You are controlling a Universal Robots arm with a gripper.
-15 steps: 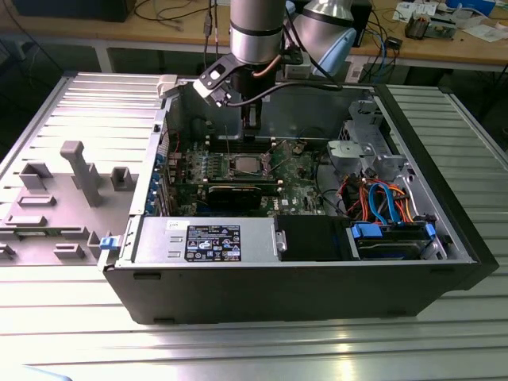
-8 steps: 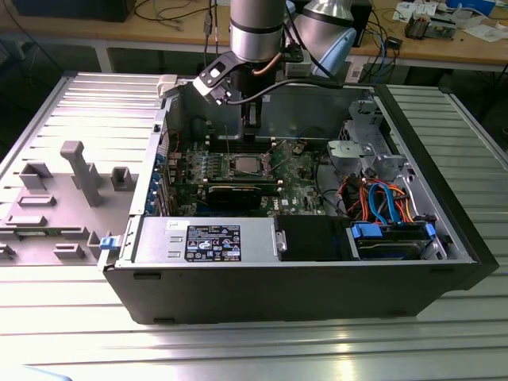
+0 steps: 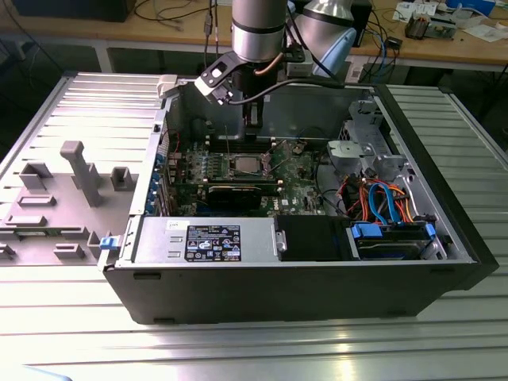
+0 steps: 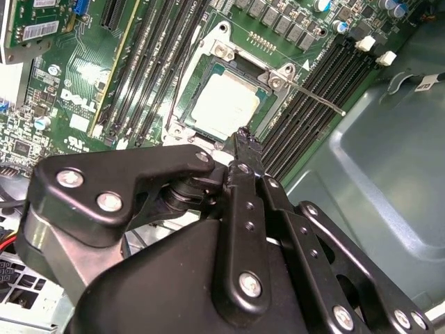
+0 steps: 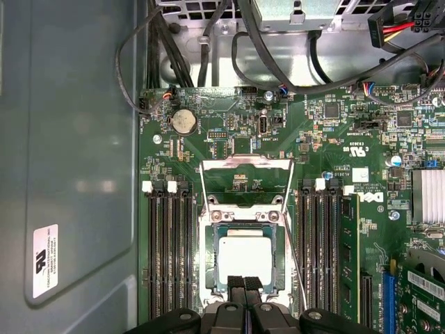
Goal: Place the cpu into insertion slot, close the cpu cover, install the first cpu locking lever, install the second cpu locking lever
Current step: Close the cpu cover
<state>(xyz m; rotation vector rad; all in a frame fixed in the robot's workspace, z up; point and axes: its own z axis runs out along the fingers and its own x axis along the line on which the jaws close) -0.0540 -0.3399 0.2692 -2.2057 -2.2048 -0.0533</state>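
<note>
- You see a grey metal table (image 3: 254, 349) along the lower part of the exterior view.
- An open computer case (image 3: 278, 278) lies on it, in the middle of that view.
- The robot arm (image 3: 258, 28) comes down from the upper middle of the exterior view into the case.
- A green board (image 5: 229, 132) covers the floor of the case, with long black memory slots (image 5: 167, 250) on both sides of the socket.
- The gripper (image 5: 244, 282) hangs low over the board. Its jaws are pressed together and hold nothing. Its tip is a few centimetres above the chip.
- The cpu cover (image 5: 208, 257) looks to stand open beside the chip.
- The insertion slot (image 5: 221, 233) sits just above the middle of the exterior view.
- The cpu (image 3: 244, 164) rests in that slot, silver face up.
- A thin metal lever (image 4: 320, 97) sticks out from the socket corner, over the memory slots.
</note>
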